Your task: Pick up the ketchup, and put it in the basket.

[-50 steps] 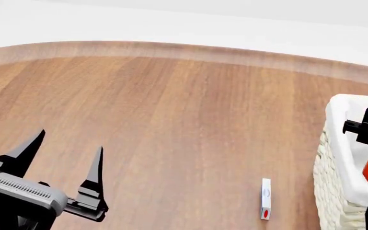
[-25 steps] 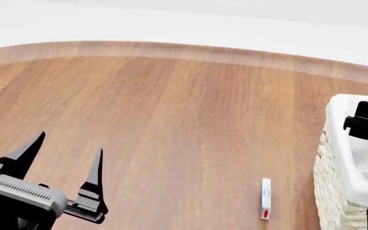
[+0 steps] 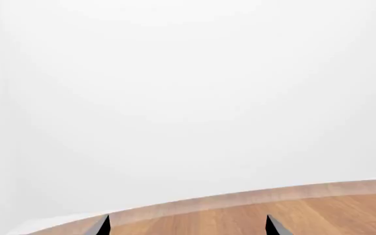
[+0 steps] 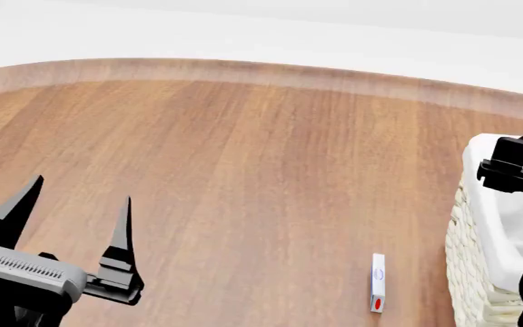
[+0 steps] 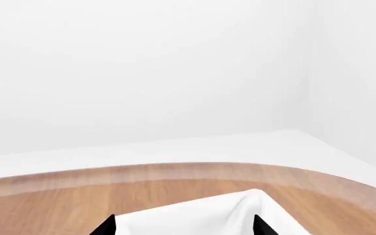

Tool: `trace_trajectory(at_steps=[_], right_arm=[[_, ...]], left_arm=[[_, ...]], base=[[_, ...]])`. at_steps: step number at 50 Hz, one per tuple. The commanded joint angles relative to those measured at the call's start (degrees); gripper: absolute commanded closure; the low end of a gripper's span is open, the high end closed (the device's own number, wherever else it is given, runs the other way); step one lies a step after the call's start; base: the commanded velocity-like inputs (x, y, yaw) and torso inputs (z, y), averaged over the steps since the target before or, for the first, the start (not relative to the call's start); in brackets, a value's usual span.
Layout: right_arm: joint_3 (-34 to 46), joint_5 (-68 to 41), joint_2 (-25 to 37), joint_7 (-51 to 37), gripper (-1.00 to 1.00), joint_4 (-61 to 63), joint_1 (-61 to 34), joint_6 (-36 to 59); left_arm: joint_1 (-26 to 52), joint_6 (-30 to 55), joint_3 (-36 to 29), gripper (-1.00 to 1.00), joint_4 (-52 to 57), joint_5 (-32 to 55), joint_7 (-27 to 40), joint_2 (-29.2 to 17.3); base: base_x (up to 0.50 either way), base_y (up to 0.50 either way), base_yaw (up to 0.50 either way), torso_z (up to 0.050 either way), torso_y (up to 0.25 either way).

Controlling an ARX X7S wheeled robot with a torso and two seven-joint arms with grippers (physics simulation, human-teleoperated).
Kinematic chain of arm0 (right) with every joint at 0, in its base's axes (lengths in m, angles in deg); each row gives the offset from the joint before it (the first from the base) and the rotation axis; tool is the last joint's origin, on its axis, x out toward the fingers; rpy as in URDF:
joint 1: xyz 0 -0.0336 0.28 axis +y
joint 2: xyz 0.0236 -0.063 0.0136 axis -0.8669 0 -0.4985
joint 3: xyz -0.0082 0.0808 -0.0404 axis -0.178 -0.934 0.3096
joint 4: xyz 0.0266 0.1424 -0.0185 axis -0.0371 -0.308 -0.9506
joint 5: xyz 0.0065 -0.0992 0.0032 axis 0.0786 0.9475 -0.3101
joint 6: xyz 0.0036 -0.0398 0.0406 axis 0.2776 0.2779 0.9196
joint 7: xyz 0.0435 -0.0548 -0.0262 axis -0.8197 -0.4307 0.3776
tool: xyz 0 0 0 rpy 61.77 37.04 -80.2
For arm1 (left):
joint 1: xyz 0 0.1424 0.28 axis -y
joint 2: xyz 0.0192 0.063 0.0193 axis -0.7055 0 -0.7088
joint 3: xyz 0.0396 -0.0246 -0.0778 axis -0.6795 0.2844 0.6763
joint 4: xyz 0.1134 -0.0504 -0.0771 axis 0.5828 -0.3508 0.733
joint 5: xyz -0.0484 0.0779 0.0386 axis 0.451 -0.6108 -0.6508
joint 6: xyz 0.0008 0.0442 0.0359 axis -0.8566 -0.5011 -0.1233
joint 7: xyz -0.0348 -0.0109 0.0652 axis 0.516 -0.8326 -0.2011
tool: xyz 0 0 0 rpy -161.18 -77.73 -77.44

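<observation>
Table: a wooden surface with a curved far edge is being shown in all three views, against plain white surroundings.

Basket: woven, cream, with a white cloth liner folded over its rim; it is being cut off by the right edge of the head view, so only its left side with the far left corner is being seen; a corner of the white liner is also being caught in the right wrist view, between the two dark fingertips there.

Ketchup: not being seen in any view; its place cannot be told, the inside of the basket being mostly out of frame.

Small white packet: being shown lying flat on the table near the basket's left side, apart from it, with a red mark at its near end.

Left gripper: being held low over the near left of the table; its jaws are being kept spread, with nothing between them.

Right gripper: being held above the basket's rim; its tips are being shown spread apart in its wrist view, with nothing grasped between them.
</observation>
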Motion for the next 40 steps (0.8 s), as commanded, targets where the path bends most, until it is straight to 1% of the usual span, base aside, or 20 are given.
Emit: trace_trajectory(at_steps=[1, 7, 12, 18, 19, 21, 25, 30, 34, 40], right_arm=[[-3.14, -0.19, 1.13, -5.19, -1.0, 19.99, 11.33, -0.25], [-3.37, 1.51, 2.12, -9.05, -1.0, 30.02, 17.76, -2.57], [-4.14, 1.62, 2.76, -12.09, -1.0, 37.32, 22.85, -3.01], [-3.28, 5.97, 3.26, -15.74, -1.0, 44.53, 29.38, -5.78], [-2.5, 8.02, 3.53, -16.47, -1.0, 45.49, 30.2, -6.11], [-1.16, 10.94, 4.11, -17.47, -1.0, 48.28, 32.15, -6.51], [-1.52, 11.6, 4.49, -19.42, -1.0, 52.68, 35.11, -6.41], [-1.25, 14.56, 5.64, -22.34, -1.0, 60.65, 40.72, -6.64], [-0.48, 17.9, 6.16, -24.18, -1.0, 64.88, 43.93, -6.9], [-0.05, 19.28, 6.48, -25.55, -1.0, 70.44, 47.87, -7.65]], left_arm=[[-0.8, -0.35, 1.23, -1.0, 2.26, -5.09, 2.57, 0.79], [-1.2, 1.31, 1.64, -1.0, 5.28, -5.49, 3.9, 0.48], [-1.87, 0.26, 1.22, -1.0, 5.83, -7.41, 5.37, 0.65], [-3.51, -0.58, 1.46, -1.0, 6.4, -7.87, 7.14, 1.21], [-3.79, -0.83, 1.49, -1.0, 6.6, -8.05, 7.5, 1.3], [-4.22, -3.24, 1.21, -1.0, 6.77, -9.98, 8.61, 1.27], [-4.92, -3.36, 1.33, -1.0, 7.71, -9.91, 9.19, 1.34], [-7.62, -4.45, 1.53, -1.0, 12.32, -11.63, 11.05, 1.03], [-9.23, -5.11, 1.87, -1.0, 14.79, -12.67, 12.26, 0.76], [-12.43, -5.48, 2.75, -1.0, 19.87, -13.76, 13.97, 0.17]], base=[[0.0, 0.0, 0.0, 0.0, 0.0], [0.0, 0.0, 0.0, 0.0, 0.0], [0.0, 0.0, 0.0, 0.0, 0.0], [0.0, 0.0, 0.0, 0.0, 0.0], [0.0, 0.0, 0.0, 0.0, 0.0], [0.0, 0.0, 0.0, 0.0, 0.0], [0.0, 0.0, 0.0, 0.0, 0.0], [0.0, 0.0, 0.0, 0.0, 0.0], [0.0, 0.0, 0.0, 0.0, 0.0], [0.0, 0.0, 0.0, 0.0, 0.0]])
